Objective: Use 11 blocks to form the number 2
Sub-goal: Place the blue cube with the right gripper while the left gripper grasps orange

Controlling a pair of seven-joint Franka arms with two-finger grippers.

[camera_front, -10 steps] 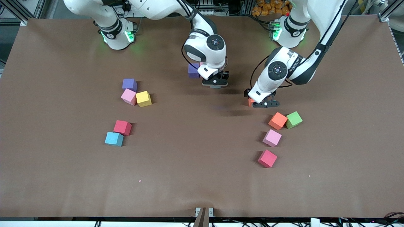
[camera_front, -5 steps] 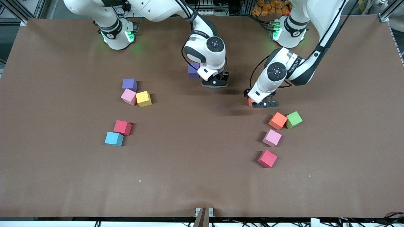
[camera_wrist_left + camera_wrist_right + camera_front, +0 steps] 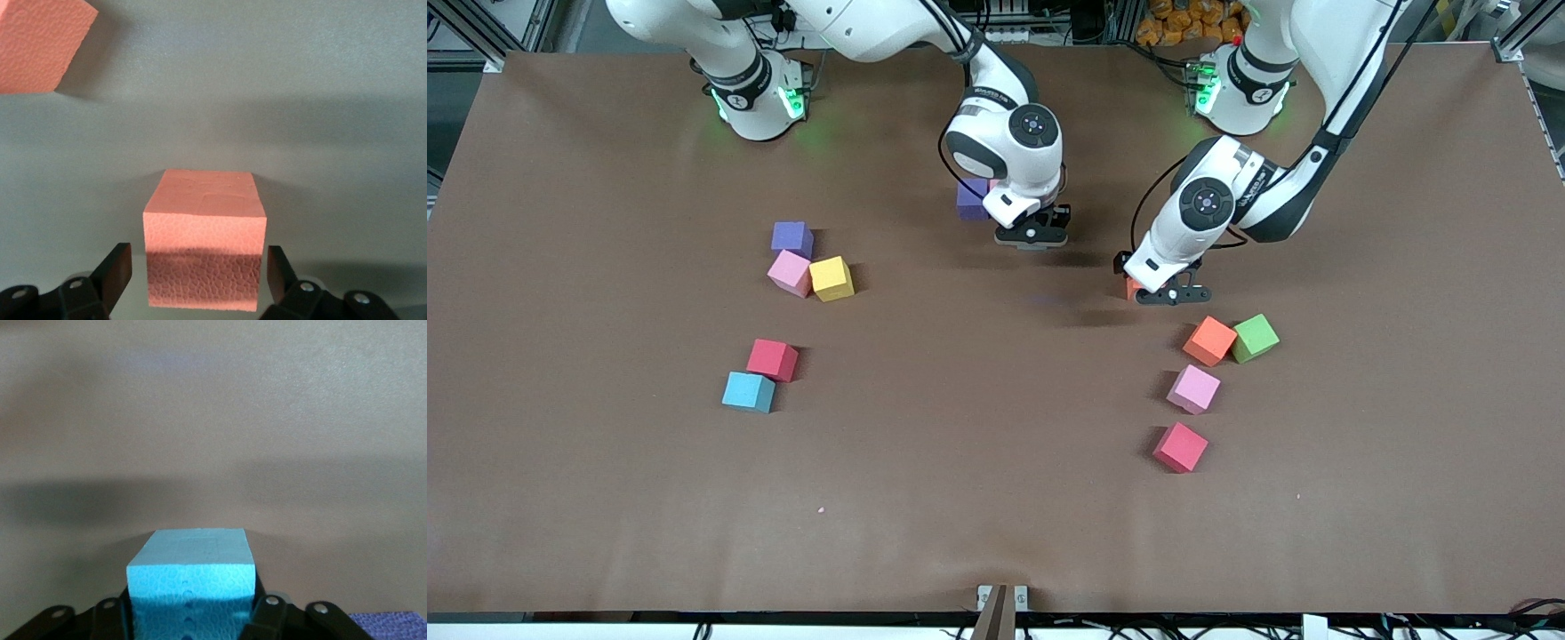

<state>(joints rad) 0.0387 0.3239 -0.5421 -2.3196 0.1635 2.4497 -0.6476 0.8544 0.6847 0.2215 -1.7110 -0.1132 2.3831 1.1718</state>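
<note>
My right gripper (image 3: 1032,236) (image 3: 191,600), low over the table's middle, is shut on a light blue block (image 3: 190,573), beside a purple block (image 3: 971,197) (image 3: 390,627). My left gripper (image 3: 1160,289) (image 3: 199,257) stands open astride an orange block (image 3: 1132,286) (image 3: 203,240) on the table, with a gap at each finger. A second orange block (image 3: 1209,340) (image 3: 37,40), a pink (image 3: 1193,388) and a red one (image 3: 1180,447) lie nearer the camera. Purple (image 3: 791,237), pink (image 3: 789,272), yellow (image 3: 831,278), red (image 3: 772,359) and light blue (image 3: 748,392) blocks lie toward the right arm's end. No number 2 shows.
A green cube (image 3: 1256,338) touches the second orange block. The brown table (image 3: 996,498) stretches wide between the two groups of blocks and toward the camera. Both arms' bases stand at the table's edge farthest from the camera.
Both hands have shifted only slightly in place. No block lying on the table has moved.
</note>
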